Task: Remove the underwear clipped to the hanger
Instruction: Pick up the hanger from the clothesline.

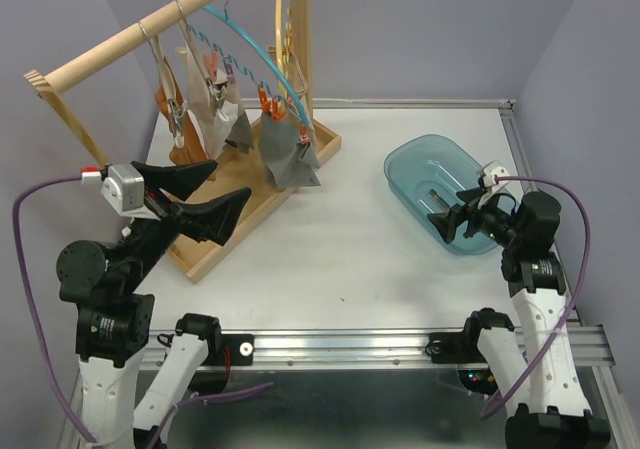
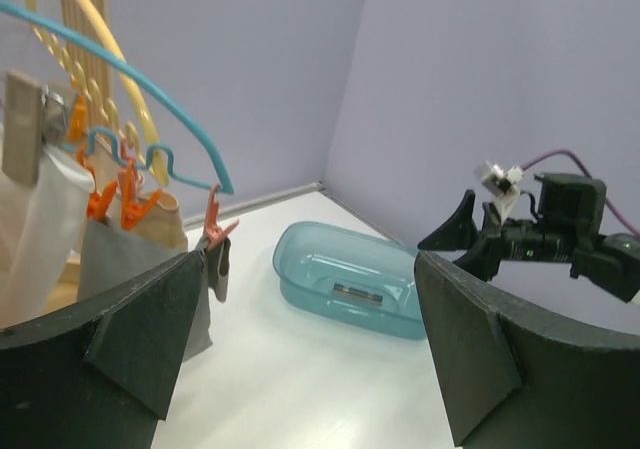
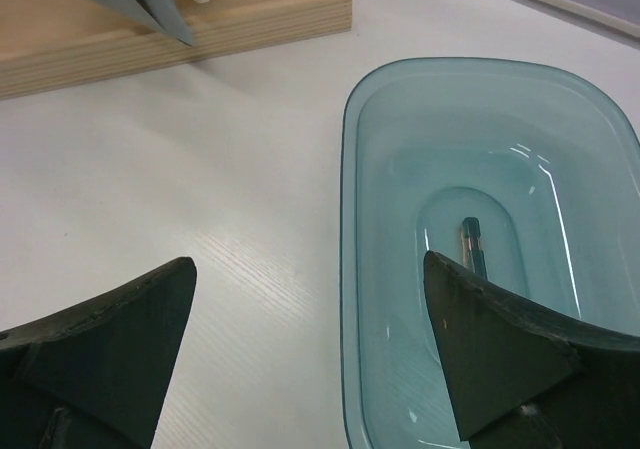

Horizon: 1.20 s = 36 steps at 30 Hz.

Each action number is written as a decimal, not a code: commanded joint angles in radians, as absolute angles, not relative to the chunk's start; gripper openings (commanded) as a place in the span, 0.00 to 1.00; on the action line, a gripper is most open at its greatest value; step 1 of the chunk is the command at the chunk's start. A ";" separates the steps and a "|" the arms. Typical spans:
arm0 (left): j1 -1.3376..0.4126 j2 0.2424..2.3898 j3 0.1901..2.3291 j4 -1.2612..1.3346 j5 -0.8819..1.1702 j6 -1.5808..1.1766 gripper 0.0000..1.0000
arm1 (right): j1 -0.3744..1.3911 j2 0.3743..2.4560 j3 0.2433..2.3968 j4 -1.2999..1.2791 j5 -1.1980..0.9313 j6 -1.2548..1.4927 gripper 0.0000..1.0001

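The underwear hangs from clips on hangers on a wooden rack at the back left. A grey pair [image 1: 290, 157] hangs from orange clips [image 1: 270, 102] on the blue hanger [image 1: 252, 51]. Beige pieces [image 1: 212, 119] and a rust-orange pair [image 1: 170, 109] hang to its left. My left gripper [image 1: 232, 181] is open and empty. It floats left of and below the grey pair without touching it. The left wrist view shows the grey cloth [image 2: 130, 269] just past the left fingertip. My right gripper [image 1: 446, 215] is open and empty over the near left rim of a blue tub [image 1: 440, 174].
The rack's wooden base tray [image 1: 262, 184] rests on the white table [image 1: 340, 249], and a yellow hanger [image 2: 110, 59] hangs behind the blue one. The clear blue tub [image 3: 345, 269] holds a small dark item [image 3: 472, 244]. Purple walls stand at the back and sides.
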<state>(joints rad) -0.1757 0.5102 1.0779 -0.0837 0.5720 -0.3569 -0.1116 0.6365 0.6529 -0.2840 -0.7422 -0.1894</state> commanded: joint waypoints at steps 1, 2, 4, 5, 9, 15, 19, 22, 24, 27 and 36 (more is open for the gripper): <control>-0.178 0.609 1.210 -0.149 0.554 -0.347 0.99 | -0.114 0.656 0.687 -0.305 -0.765 -0.219 1.00; -0.178 0.626 1.248 -0.147 0.545 -0.363 0.98 | -0.114 0.660 0.689 -0.310 -0.762 -0.219 1.00; -0.178 0.688 1.313 -0.143 0.538 -0.405 0.97 | -0.114 0.664 0.693 -0.313 -0.758 -0.224 1.00; -0.178 0.707 1.331 -0.137 0.541 -0.405 0.97 | -0.114 0.664 0.693 -0.313 -0.756 -0.224 1.00; -0.178 0.810 1.402 -0.069 0.572 -0.509 0.94 | -0.114 0.664 0.693 -0.314 -0.746 -0.225 1.00; -0.282 0.932 1.540 -0.046 0.450 -0.552 0.91 | -0.112 0.664 0.695 -0.314 -0.746 -0.224 1.00; -0.432 1.070 1.652 -0.046 0.309 -0.554 0.91 | -0.112 0.663 0.695 -0.314 -0.739 -0.225 1.00; -0.494 1.149 1.724 -0.045 0.177 -0.554 0.91 | -0.112 0.652 0.693 -0.314 -0.732 -0.227 1.00; -0.502 1.178 1.759 -0.049 0.080 -0.575 0.90 | -0.112 0.652 0.693 -0.314 -0.730 -0.227 1.00; -0.517 1.224 1.801 -0.067 -0.036 -0.598 0.89 | -0.112 0.644 0.693 -0.314 -0.730 -0.225 1.00; -0.575 1.425 2.044 -0.401 -0.435 -0.624 0.87 | -0.112 0.634 0.695 -0.314 -0.726 -0.225 1.00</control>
